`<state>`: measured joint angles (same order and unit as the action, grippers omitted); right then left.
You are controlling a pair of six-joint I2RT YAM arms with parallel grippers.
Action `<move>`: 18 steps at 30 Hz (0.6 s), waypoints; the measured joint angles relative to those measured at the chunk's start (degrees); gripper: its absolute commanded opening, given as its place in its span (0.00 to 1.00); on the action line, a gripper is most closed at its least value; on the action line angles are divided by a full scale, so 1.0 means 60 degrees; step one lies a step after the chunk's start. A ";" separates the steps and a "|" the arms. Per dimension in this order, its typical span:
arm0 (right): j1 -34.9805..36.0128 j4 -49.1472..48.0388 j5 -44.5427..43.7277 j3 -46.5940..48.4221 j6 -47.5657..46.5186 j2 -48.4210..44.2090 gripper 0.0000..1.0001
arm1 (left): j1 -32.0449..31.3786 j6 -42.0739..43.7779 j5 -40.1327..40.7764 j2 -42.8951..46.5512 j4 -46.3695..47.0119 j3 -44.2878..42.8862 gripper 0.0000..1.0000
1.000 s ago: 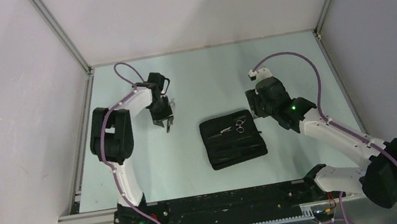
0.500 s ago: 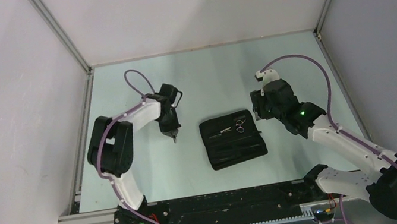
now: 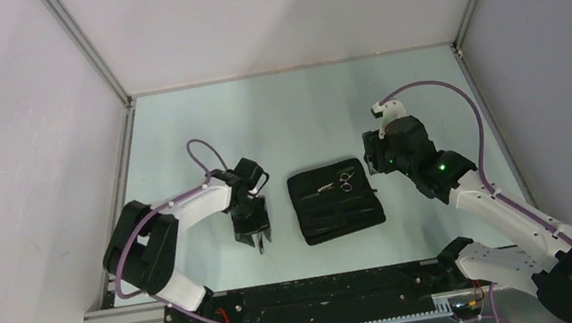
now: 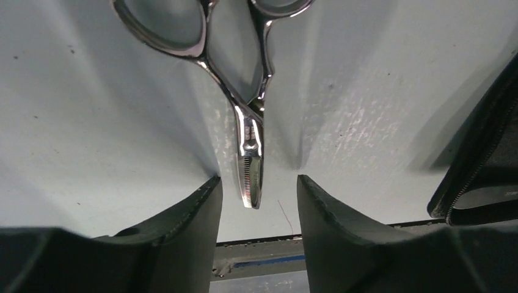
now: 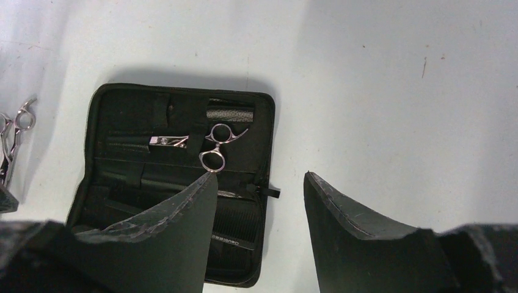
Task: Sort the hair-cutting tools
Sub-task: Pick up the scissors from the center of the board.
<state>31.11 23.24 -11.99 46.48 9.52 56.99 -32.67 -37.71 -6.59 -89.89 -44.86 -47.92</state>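
Left wrist view: left gripper (image 4: 257,183) is spread open and holding nothing, silver scissors (image 4: 247,122) flat on the table (image 4: 91,134), blade tip between its fingers (image 4: 183,226), rings up at 12 o'clock, zip case (image 4: 482,165) at 3.

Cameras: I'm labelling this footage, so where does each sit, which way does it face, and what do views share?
Top: above and behind, looking down on the table; left arm and right arm show.
Left wrist: looks down between its open jaws at loose scissors.
Right wrist: looks down past its open jaws at the open case holding other scissors.
Shared: all three show the case; both wrists show the loose scissors.
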 measured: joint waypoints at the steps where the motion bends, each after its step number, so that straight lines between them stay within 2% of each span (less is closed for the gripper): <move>1: 0.0000 0.0000 0.0029 -0.0004 0.0004 0.0000 0.59 | 0.0000 -0.0047 -0.0102 -0.0036 -0.0015 -0.0040 0.58; 6: 0.0000 0.0004 0.0076 -0.0040 0.0022 -0.0029 0.59 | 0.0000 -0.0178 -0.0900 -0.0798 0.0044 -0.0699 0.59; 11: 0.0000 0.0004 0.0073 -0.0040 0.0026 -0.0047 0.59 | -0.0004 -0.0528 -0.2036 -0.1610 0.0841 -0.1515 0.59; 18: 0.0004 0.0004 0.0073 -0.0047 0.0022 -0.0047 0.59 | -0.0011 -0.0663 -0.1887 -0.1690 0.1559 -0.2062 0.63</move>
<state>31.14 23.27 -11.55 46.19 9.65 56.71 -32.73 -41.69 -17.91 -100.03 -35.51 -60.29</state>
